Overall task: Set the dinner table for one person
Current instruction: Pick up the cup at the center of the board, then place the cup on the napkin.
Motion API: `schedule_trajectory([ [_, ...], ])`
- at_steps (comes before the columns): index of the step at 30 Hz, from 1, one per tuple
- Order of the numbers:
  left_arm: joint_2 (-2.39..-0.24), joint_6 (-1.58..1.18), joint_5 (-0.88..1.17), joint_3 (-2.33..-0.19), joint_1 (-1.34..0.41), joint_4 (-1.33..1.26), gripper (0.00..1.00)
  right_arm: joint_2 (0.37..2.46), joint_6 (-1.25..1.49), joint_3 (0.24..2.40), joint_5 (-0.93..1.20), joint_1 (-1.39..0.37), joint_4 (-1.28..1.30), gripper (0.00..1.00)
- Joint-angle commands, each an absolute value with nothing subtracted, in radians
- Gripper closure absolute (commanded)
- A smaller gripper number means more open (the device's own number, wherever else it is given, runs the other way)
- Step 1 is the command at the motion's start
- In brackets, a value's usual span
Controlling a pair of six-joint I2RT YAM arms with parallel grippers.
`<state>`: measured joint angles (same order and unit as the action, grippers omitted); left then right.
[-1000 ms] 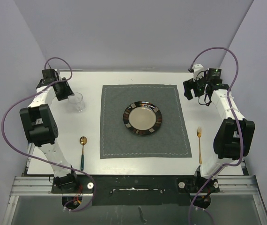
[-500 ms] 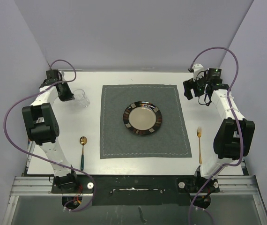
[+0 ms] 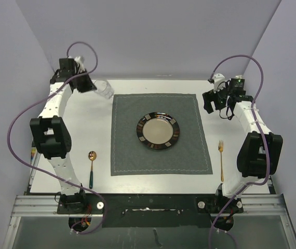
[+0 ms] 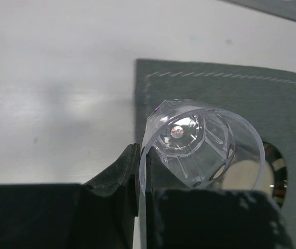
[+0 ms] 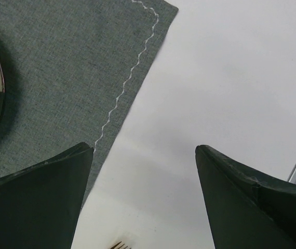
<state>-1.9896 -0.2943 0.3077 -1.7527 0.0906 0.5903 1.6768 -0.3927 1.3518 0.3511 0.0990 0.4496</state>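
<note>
My left gripper is shut on the rim of a clear drinking glass, which hangs tilted above the dinner table by the far left corner of the grey placemat. In the left wrist view the fingers pinch the wall of the glass, one inside and one outside. A dark-rimmed plate sits in the middle of the placemat. A gold spoon with a green handle lies left of the mat, and a gold fork lies right of it. My right gripper hovers open near the mat's far right corner, holding nothing.
The right wrist view shows the open right gripper over bare dinner table, with the stitched placemat edge to its left and the fork tines at the bottom. Grey walls close in the table's far and side edges.
The left gripper closed on the glass's rim, lifted it off the table and carried it back and right to the placemat's far left corner. The right arm barely moved.
</note>
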Motion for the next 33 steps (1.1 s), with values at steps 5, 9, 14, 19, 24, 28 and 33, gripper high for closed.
schedule_trajectory([
  [5,-2.019,-0.301,0.414,-2.200,-0.272,0.677,1.00,1.582,-0.443,1.305,0.234,0.108,0.418,0.19],
  [9,-2.138,-0.301,0.403,-2.311,-0.386,0.705,1.00,1.544,-0.464,1.271,0.146,0.110,0.384,0.21],
  [14,-2.259,-0.305,0.392,-2.360,-0.483,0.679,1.00,1.523,-0.470,1.253,0.082,0.117,0.365,0.22],
  [19,-2.392,-0.295,0.377,-2.465,-0.525,0.666,1.00,1.511,-0.437,1.244,0.046,0.180,0.352,0.22],
  [24,-2.515,-0.306,0.404,-2.646,-0.551,0.671,1.00,1.510,-0.423,1.237,0.083,0.224,0.371,0.22],
  [28,-2.528,-0.325,0.414,-2.654,-0.553,0.634,1.00,1.498,-0.401,1.231,0.164,0.224,0.397,0.23],
  [33,-2.497,-0.299,0.372,-2.583,-0.553,0.599,1.00,1.514,-0.350,1.274,0.253,0.194,0.446,0.21],
])
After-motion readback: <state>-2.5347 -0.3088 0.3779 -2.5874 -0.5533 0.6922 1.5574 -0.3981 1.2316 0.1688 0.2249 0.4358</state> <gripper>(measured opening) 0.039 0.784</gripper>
